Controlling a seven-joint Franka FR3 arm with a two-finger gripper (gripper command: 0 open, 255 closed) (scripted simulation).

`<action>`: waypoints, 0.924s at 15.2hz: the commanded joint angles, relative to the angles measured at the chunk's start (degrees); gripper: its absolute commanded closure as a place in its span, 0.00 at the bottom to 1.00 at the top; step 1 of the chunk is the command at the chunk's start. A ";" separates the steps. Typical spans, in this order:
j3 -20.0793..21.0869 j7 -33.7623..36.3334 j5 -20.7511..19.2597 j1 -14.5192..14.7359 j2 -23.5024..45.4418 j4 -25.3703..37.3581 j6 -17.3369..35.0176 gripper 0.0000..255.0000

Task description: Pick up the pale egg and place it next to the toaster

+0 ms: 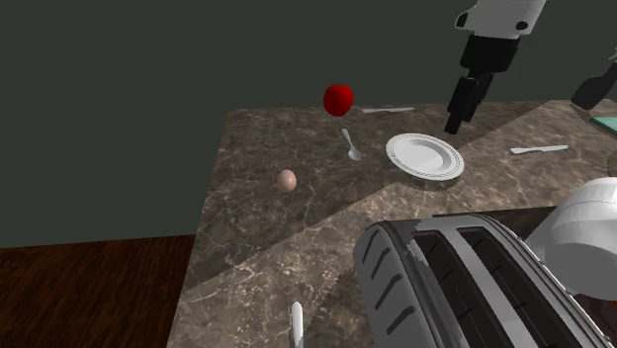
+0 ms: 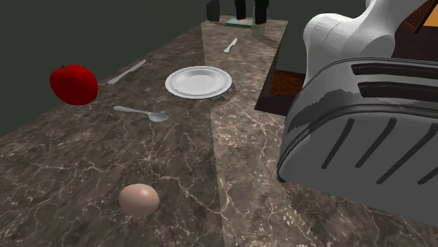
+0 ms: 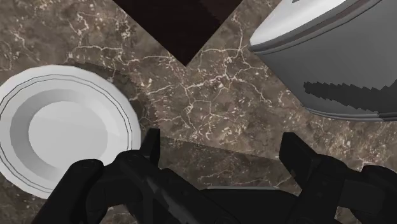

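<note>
Hanging open and empty, the fingers (image 3: 296, 156) hover near the plate (image 3: 63, 133), well apart from the egg (image 1: 287, 179).

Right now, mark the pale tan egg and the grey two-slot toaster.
Pale tan egg (image 2: 138, 199), second exterior view, shell's middle.
Grey two-slot toaster (image 2: 368, 151), second exterior view, ribbed side wall.

- Bare counter (image 1: 247, 232) rings the egg (image 1: 287, 179); I can descend freely.
- Spoon (image 1: 351, 145) and plate (image 1: 425, 156) lie toward the shoulder view's right; toaster (image 1: 465, 287) bulks nearest.
</note>
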 commanded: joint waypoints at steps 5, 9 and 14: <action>4.32 5.11 2.60 1.11 6.70 1.11 5.08 0.00; 8.25 10.10 4.34 1.96 14.40 3.57 9.81 0.00; 12.63 16.39 5.05 2.61 25.04 8.46 14.84 0.00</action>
